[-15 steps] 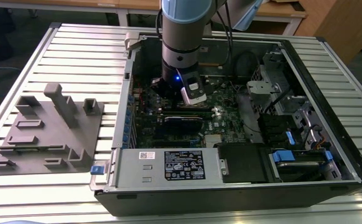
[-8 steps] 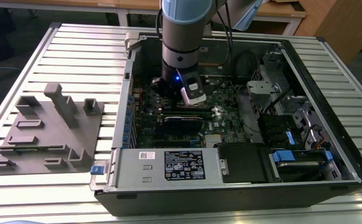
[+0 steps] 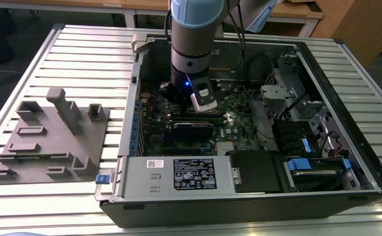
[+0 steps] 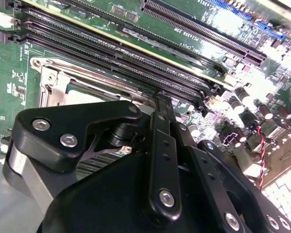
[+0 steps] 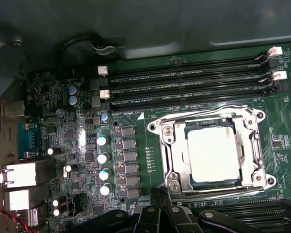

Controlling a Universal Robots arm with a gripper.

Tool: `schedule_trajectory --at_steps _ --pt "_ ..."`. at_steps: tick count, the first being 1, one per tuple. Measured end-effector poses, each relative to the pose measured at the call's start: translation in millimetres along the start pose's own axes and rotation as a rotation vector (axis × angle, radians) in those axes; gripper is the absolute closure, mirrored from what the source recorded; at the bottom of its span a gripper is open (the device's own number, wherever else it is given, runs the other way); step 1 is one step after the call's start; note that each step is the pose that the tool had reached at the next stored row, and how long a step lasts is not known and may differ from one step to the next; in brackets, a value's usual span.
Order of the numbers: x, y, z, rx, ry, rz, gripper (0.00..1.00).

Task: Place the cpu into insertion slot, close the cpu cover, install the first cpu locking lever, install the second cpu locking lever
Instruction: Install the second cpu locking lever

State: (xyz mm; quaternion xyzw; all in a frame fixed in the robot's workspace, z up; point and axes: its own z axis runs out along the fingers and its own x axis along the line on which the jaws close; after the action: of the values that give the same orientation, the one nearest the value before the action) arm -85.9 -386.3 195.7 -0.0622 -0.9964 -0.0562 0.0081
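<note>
Exterior view: the arm reaches down into the open computer case [image 3: 348, 147], which lies on a slatted table [image 3: 79, 54]. The gripper [image 3: 201, 105] hangs over the green motherboard [image 3: 240, 123], in the far half of the case. A grey fixture block [image 3: 53, 142] sits on the table at this view's left, well apart from the work. A grey power-supply box [image 3: 177, 172] fills the near edge of the case.

Second wrist view: black gripper linkage crowds the frame, and the tips show just beyond it. The gripper is fully shut. Cannot tell whether it has hold of anything. Just beyond the linkage, a corner of the insertion slot [image 4: 63, 80] with its metal frame shows beside the long memory slots [image 4: 136, 53].

First wrist view: the cpu [image 5: 213, 154] lies flat in the insertion slot, pale metal top up, edges square to the socket rim. It is roughly square, so no real long axis; its sides run parallel to the memory slots. The cpu cover [image 5: 172, 160] appears down around it, central cutout framing the chip.

Handling, as judged: the chip is light, stiff and fragile underneath, best taken by its edges. The cover is thin stiff sheet metal. The locking levers are not clear enough to judge.
</note>
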Motion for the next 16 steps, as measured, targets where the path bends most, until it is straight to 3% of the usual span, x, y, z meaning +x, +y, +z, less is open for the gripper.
schedule_trajectory --at_steps 10,16 --pt "-0.1 -0.1 1.0 -0.0033 0.0007 0.000 0.89" --pt "0.0 0.4 -3.0 -0.0032 0.0007 0.000 0.89"
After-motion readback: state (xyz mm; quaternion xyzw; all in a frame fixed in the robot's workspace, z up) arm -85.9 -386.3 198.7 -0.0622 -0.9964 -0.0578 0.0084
